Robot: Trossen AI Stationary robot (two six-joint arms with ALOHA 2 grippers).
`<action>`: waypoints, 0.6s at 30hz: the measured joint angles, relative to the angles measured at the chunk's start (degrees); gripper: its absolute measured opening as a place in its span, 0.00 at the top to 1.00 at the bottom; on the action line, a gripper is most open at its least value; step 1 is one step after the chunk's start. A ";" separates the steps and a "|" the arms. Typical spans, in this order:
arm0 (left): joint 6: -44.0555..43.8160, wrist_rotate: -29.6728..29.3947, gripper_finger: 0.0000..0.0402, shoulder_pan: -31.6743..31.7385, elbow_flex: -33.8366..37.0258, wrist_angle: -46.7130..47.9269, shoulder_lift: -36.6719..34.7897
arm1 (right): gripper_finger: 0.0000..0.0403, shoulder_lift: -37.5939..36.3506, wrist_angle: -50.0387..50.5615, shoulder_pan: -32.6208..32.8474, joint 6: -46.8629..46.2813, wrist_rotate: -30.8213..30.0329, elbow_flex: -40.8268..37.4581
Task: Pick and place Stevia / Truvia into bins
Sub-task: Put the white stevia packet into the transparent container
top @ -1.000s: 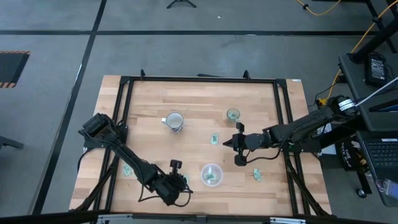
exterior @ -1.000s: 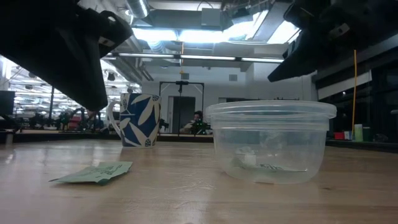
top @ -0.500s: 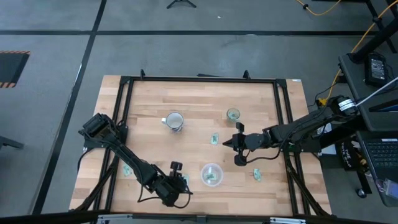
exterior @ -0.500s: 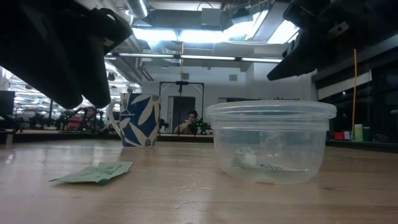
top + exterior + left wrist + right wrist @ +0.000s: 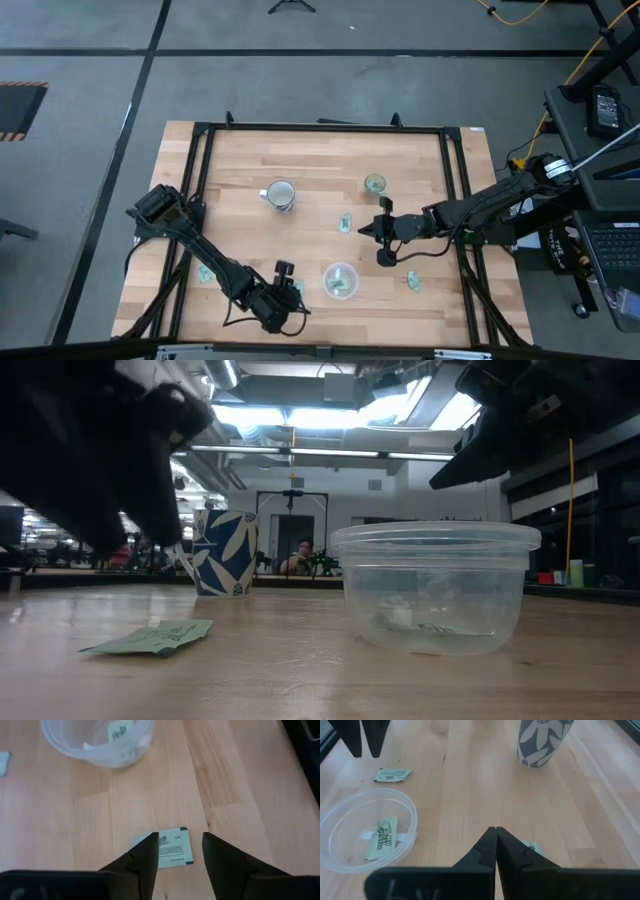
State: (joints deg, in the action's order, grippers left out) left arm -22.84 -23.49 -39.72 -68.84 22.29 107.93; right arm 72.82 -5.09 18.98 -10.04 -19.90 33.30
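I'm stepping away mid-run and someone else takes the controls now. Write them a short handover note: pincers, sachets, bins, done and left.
Left pincer: open, poised over a green-and-white paper sachet lying near the table's front edge, not gripped yet.
Right pincer: shut, holding nothing visible, just above another sachet mid-table.
Wide clear plastic container: holds at least one sachet.
Small clear glass cup: green shows inside it.
Left: loose sachets at far left and right of the container, plus the two under the pincers.
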 joint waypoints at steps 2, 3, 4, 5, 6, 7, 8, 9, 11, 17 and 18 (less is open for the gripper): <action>-0.94 0.02 0.63 0.07 0.02 -0.02 1.00 | 0.98 0.00 0.01 0.00 0.00 -0.02 0.00; -1.24 0.03 0.63 0.11 0.03 -0.01 1.48 | 0.98 0.00 -0.01 0.00 0.00 0.00 0.00; -1.46 0.01 0.63 0.13 0.04 0.05 2.02 | 0.98 0.00 -0.01 0.00 0.00 -0.02 0.00; -1.49 0.01 0.62 0.16 0.04 0.03 2.42 | 0.98 0.00 0.01 0.00 0.00 -0.02 0.00; -1.48 0.01 0.62 0.24 0.04 0.01 2.83 | 0.98 0.00 0.00 0.00 0.00 -0.02 0.00; -1.50 0.03 0.62 0.35 0.04 0.03 3.09 | 0.98 0.00 -0.01 -0.01 0.00 -0.02 0.00; -1.68 0.03 0.62 0.47 0.04 0.14 3.42 | 0.98 0.00 -0.01 0.00 0.00 -0.02 0.00; -2.14 0.06 0.62 0.70 0.04 0.03 3.77 | 0.98 0.00 0.00 0.00 0.00 -0.02 0.00; -2.89 0.12 0.62 1.16 0.04 0.27 4.48 | 0.98 0.00 -0.02 -0.01 0.00 -0.02 0.00; -4.34 4.42 0.62 2.85 -0.20 -0.42 6.06 | 0.98 0.00 -0.08 0.00 -0.02 -0.02 0.00; -5.30 6.02 0.62 3.21 -0.24 -0.68 6.28 | 0.98 0.00 -0.09 -0.01 -0.01 -0.02 0.00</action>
State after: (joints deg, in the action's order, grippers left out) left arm -28.14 -17.47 -36.52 -69.08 21.61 114.21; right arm 72.82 -5.18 18.97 -10.06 -19.92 33.30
